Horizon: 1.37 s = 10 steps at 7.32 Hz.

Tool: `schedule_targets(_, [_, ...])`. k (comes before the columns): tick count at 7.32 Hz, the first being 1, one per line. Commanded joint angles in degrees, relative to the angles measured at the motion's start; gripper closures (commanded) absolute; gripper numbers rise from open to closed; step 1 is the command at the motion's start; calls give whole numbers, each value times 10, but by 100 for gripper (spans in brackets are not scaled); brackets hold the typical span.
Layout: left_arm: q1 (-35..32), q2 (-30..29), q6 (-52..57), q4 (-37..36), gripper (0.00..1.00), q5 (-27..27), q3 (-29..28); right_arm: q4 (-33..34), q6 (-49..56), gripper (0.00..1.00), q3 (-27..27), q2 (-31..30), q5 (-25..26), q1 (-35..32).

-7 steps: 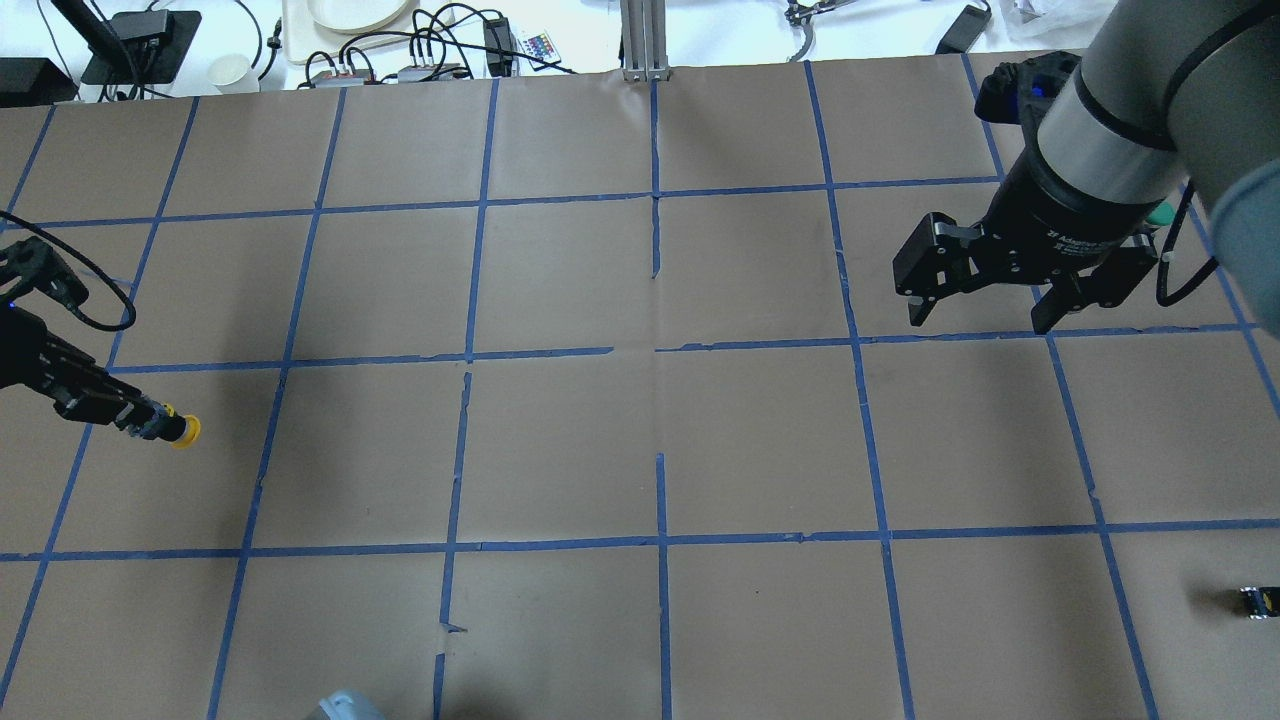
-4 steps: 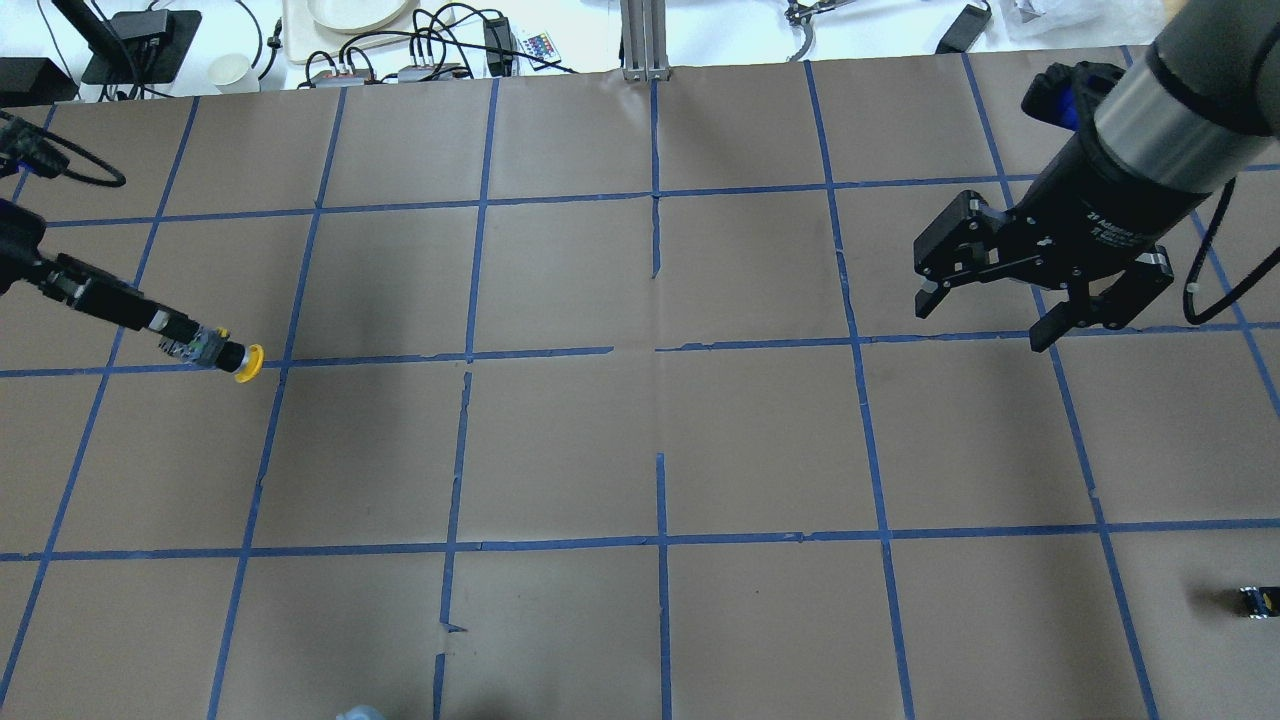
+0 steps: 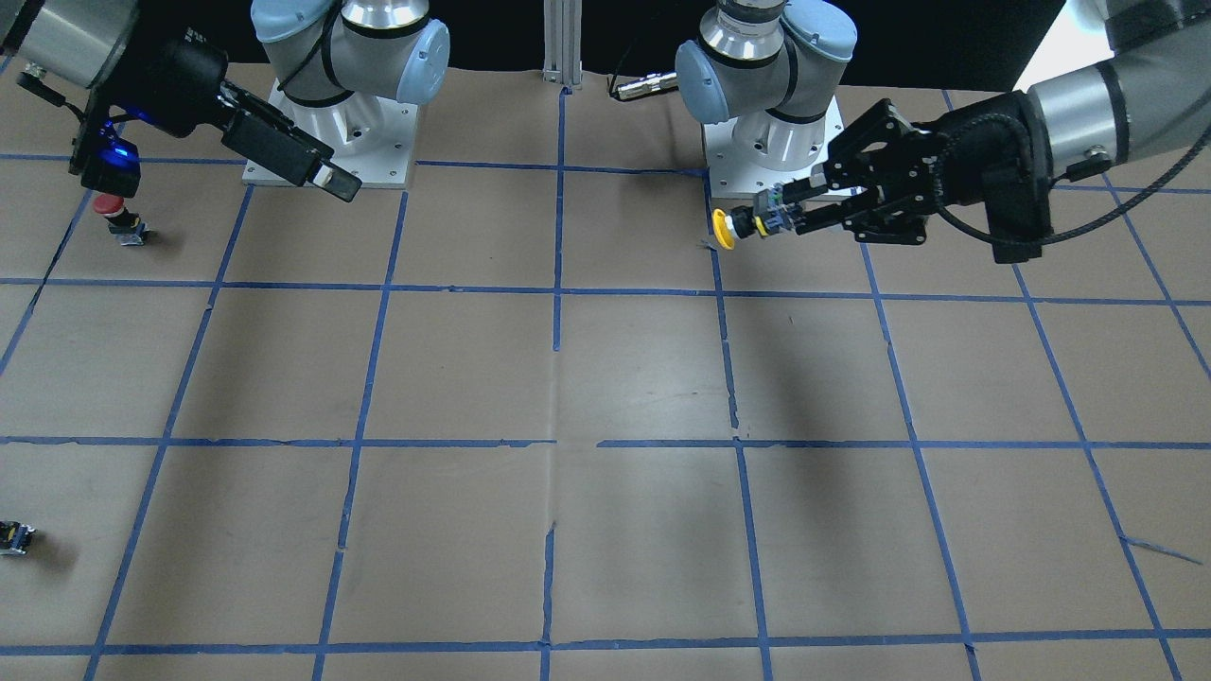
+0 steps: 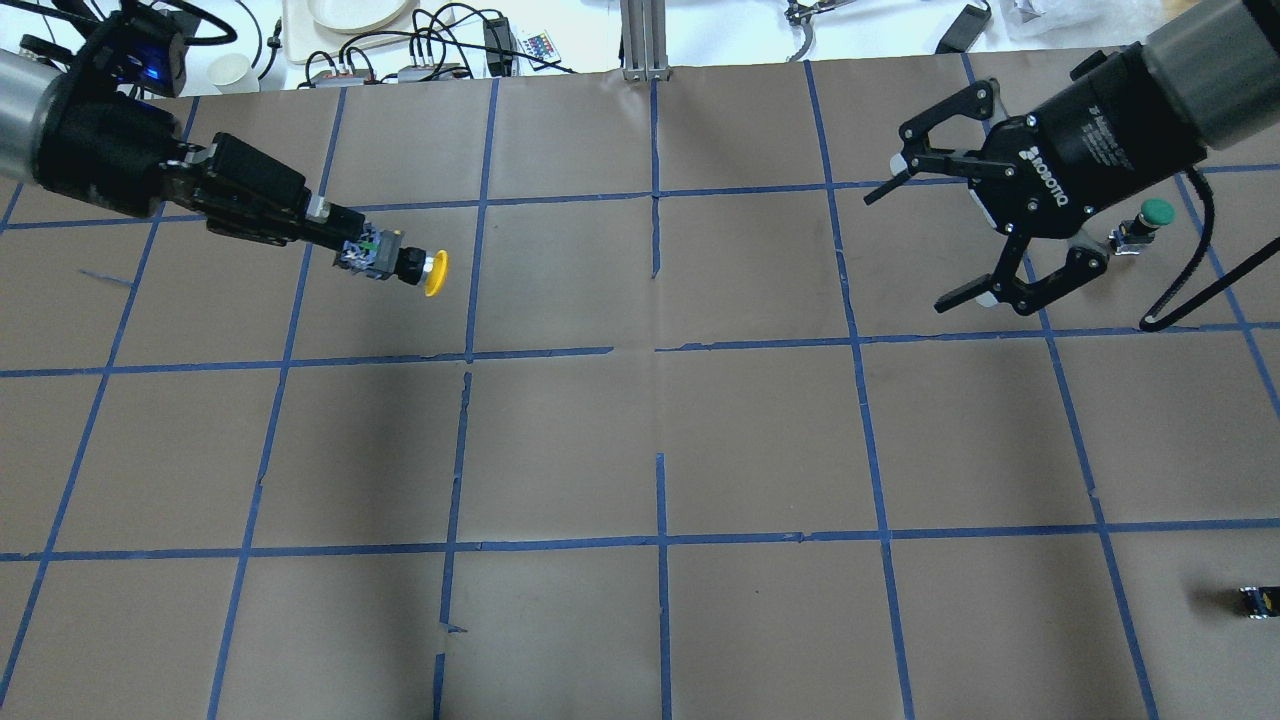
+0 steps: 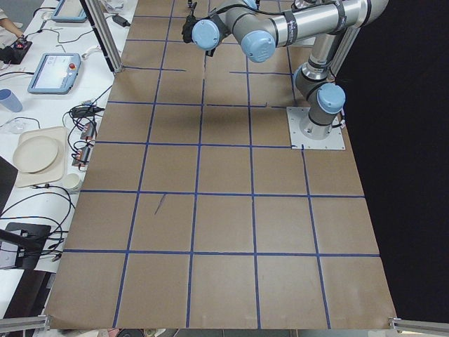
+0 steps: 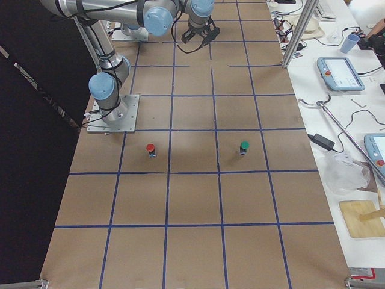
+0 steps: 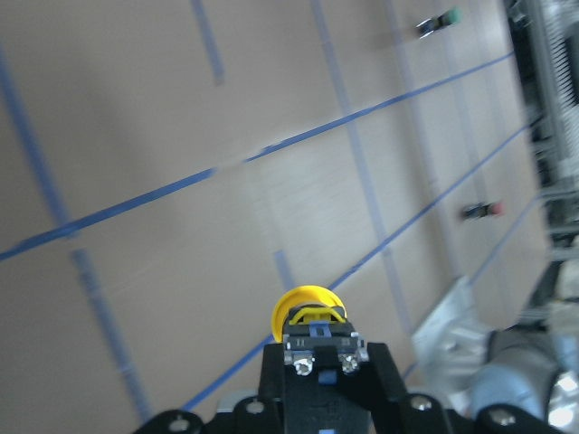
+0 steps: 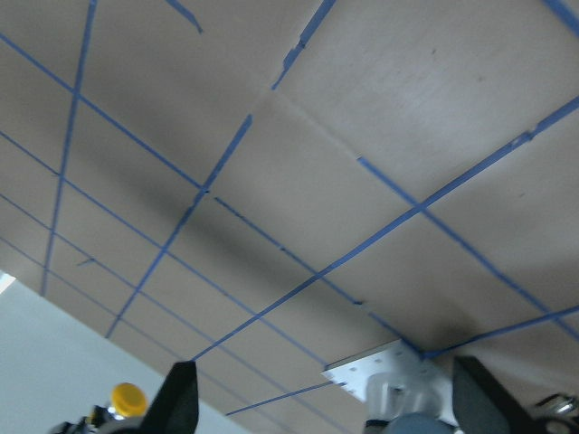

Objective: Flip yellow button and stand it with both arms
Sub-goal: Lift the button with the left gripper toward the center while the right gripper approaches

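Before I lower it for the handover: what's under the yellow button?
The yellow button hangs in the left tool; below it only the paper-covered table and blue tape show. Its rear end is hidden inside the tool's grip.

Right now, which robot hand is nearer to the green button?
Right. The right hand, open, hovers near the green button, which shows beside its wrist. The left hand is far across the table, holding the yellow button.
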State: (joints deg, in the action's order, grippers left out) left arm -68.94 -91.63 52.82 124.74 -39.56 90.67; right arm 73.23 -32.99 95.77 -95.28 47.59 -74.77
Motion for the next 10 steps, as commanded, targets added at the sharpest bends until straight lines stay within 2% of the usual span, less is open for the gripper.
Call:
schedule_targets(1, [-26,3,16,99,82,98,7,0,-109,0,-2,38,-108,1])
schedule_targets(2, [-32,4,22,135,82,152,7,-5,-139,0,-2,38,-156,1])
schedule_targets(3, [-61,7,21,139,82,190,7,-5,-179,0,-1,38,-195,1])
schedule_targets(5, [-94,13,23,144,82,278,25,-9,-223,0,6,31,-244,-7])
schedule_targets(7, [-98,14,56,144,82,309,30,-9,-241,1,6,19,-268,-31])
schedule_targets(9, [-151,15,58,137,82,379,30,-9,-272,1,6,15,-289,-42])
schedule_targets(10, [-149,15,59,135,82,376,32,-10,-272,1,6,6,-290,-61])
